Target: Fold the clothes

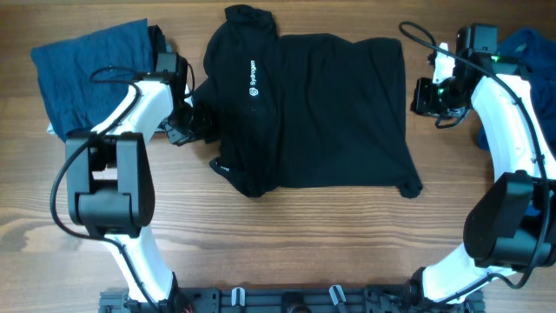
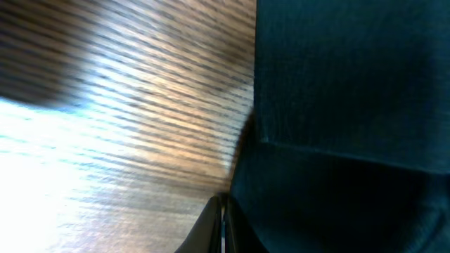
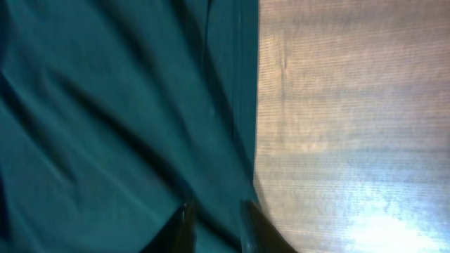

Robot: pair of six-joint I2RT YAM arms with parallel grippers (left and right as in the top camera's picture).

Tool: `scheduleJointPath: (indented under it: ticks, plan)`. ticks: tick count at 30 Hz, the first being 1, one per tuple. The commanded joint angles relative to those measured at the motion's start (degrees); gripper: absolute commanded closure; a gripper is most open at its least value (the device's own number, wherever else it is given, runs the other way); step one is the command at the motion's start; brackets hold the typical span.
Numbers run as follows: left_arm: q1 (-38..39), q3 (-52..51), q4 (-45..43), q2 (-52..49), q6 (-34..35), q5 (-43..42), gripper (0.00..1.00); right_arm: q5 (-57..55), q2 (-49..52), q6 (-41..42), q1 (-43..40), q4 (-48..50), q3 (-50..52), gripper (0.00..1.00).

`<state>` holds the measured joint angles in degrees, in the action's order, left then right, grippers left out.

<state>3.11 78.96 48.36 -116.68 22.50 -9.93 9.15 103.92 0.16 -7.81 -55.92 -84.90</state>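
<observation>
The black polo shirt (image 1: 321, 113) lies spread flat on the table, collar at the far left, white chest logo (image 1: 254, 78) facing up. My left gripper (image 1: 195, 123) is at the shirt's left edge. In the left wrist view its fingers (image 2: 221, 228) are pressed together beside the dark fabric (image 2: 351, 105); the shirt's edge is pinched between them. My right gripper (image 1: 423, 96) is at the shirt's right edge. In the right wrist view its fingers (image 3: 216, 226) are apart, with the shirt's side edge below them.
A blue garment (image 1: 87, 69) lies crumpled at the far left, behind my left arm. Another blue garment (image 1: 532, 48) lies at the far right, behind my right arm. Bare wooden table (image 1: 313, 243) lies in front of the shirt.
</observation>
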Motion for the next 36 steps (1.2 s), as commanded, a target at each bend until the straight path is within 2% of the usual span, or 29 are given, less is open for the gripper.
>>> scheduleJointPath:
  ticks: [1,3,8,10,16,18,20,27,32,34,36]
  plan:
    - [0.42,0.28,-0.39,5.09,-1.31,2.1,0.96,-0.07,2.38,-1.84,-0.09,3.67,0.24,0.82]
    - [0.42,0.28,-0.37,5.38,-1.31,2.1,0.96,0.02,5.79,-2.14,-0.09,7.74,0.24,0.76]
    - [0.42,0.28,-0.33,5.35,-1.31,2.08,0.96,5.22,13.4,-4.28,-0.15,21.73,0.24,0.74]
    - [0.42,0.28,-0.37,5.35,-1.29,2.08,0.96,7.98,15.15,-4.17,-0.15,27.06,0.24,0.7]
    - [0.42,0.11,-0.87,5.25,-1.33,2.1,0.96,12.63,19.45,2.99,-0.15,39.45,0.24,0.68]
    - [0.42,0.11,-0.87,5.25,-1.36,2.12,0.96,13.94,20.48,3.02,-0.15,41.57,0.24,0.67]
    - [0.42,0.04,-1.09,5.25,-1.36,2.14,0.96,13.9,21.4,2.95,-0.15,43.34,0.24,0.6]
    - [0.42,-0.04,-1.29,5.14,-1.33,2.12,0.95,13.7,24.41,4.7,-0.15,48.19,0.24,0.5]
    - [0.42,-0.04,-1.22,5.14,-1.33,2.12,0.95,12.57,25.0,9.27,-0.15,46.21,0.24,0.5]
    - [0.42,-0.04,-1.01,5.14,-1.33,2.12,0.95,12.83,25.0,10.86,-0.13,45.4,0.24,0.58]
    - [0.42,-0.07,-0.81,5.14,-1.33,2.12,0.95,12.76,25.0,13.42,-0.15,43.95,0.24,0.59]
